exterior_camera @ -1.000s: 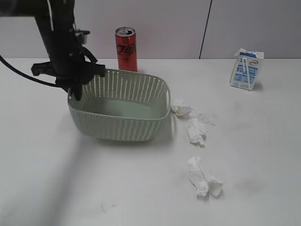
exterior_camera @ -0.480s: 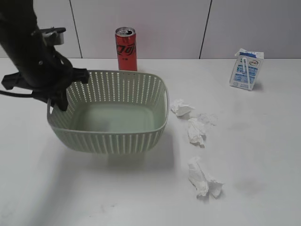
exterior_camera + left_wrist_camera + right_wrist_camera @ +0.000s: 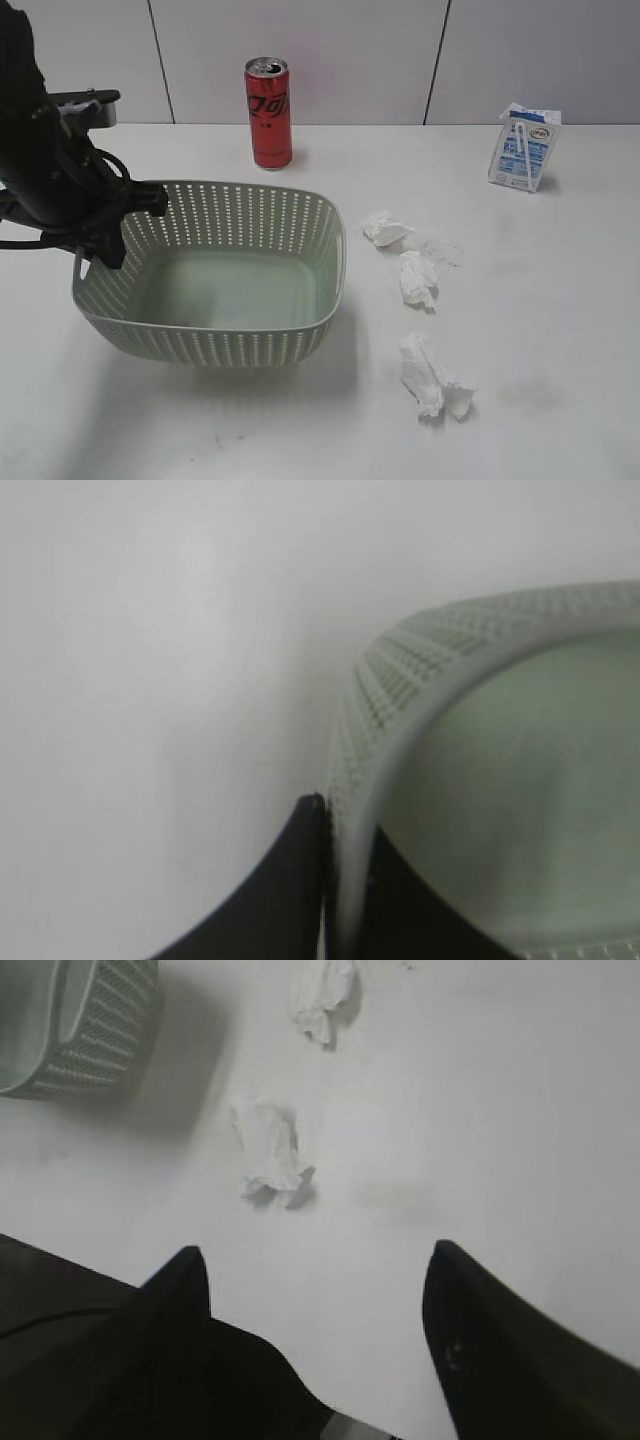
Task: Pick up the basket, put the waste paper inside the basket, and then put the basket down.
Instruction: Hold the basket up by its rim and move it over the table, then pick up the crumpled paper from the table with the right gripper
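A: Left pincer (image 3: 100, 240) state?
B: Clamped on the left wall of the basket (image 3: 215, 300). In the left wrist view one dark finger (image 3: 285, 880) sits outside the rim and the other inside, with the wall pinched between them. The basket (image 3: 480, 780) fills the right half of that view.

A: Is the basket on the counter (image 3: 540, 330)?
B: It looks lifted. A soft shadow lies under and to the right of it, and the body tilts, left end higher. Inside: nothing, only the smooth pale green floor.

A: Right pincer (image 3: 315, 1265)?
B: Spread wide, fingers well apart, holding nothing, hovering above bare counter. One wad of waste paper (image 3: 268, 1150) lies just beyond it, another sits further up, and the basket corner (image 3: 90, 1020) shows at upper left.

A: Paper positions in the exterior view?
B: Three wads of waste paper (image 3: 416, 280) in a loose line right of the basket, all on the counter: top one near the basket's right rim, nearest one well apart from it.

A: Open room?
B: Wide bare counter in front and to the right. The red can (image 3: 268, 112) stands upright behind the basket, apart from it. The milk carton (image 3: 524, 146) stands far right at the back.

A: Textures?
B: Basket walls perforated in rows, rounded corners, thick rolled rim. Paper crumpled, white. Counter matte white, faintly smudged.
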